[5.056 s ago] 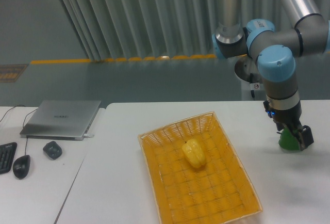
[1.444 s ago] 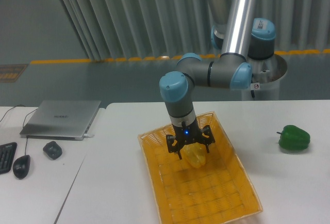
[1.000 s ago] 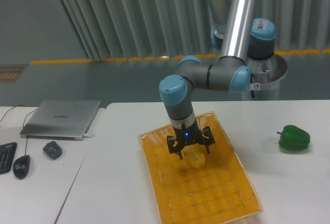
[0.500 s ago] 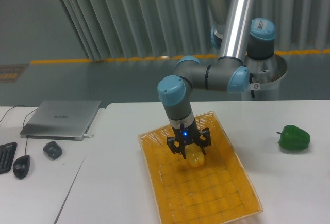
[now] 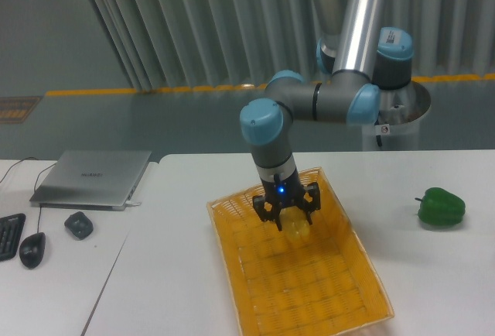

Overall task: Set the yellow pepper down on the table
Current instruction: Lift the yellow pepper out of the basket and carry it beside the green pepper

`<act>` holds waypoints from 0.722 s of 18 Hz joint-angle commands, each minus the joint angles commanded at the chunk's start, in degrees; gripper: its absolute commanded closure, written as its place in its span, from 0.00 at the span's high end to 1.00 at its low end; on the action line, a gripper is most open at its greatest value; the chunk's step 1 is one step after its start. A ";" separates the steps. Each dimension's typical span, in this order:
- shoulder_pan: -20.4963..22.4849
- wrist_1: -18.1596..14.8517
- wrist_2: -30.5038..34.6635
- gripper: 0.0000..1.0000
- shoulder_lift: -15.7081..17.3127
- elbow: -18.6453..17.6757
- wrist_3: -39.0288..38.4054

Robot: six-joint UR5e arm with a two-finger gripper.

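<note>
A single fixed camera looks from the front of the tabletop, raised above it and tilted down, facing the corrugated wall behind. It stands at middle distance: the woven basket fills the lower centre, and its near corners almost reach the bottom edge. Relative to the basket, the arm's base rises behind and to the right, a laptop lies far left on a neighbouring desk, and a green pepper sits right. The arm's upper part is cut off by the top edge.
</note>
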 joint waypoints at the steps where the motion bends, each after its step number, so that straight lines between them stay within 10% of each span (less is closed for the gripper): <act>1: 0.62 -0.28 0.00 0.49 0.88 0.09 4.64; 7: 6.85 0.16 1.32 0.49 2.73 -0.26 41.63; 13: 11.95 0.16 6.40 0.49 1.94 0.00 60.82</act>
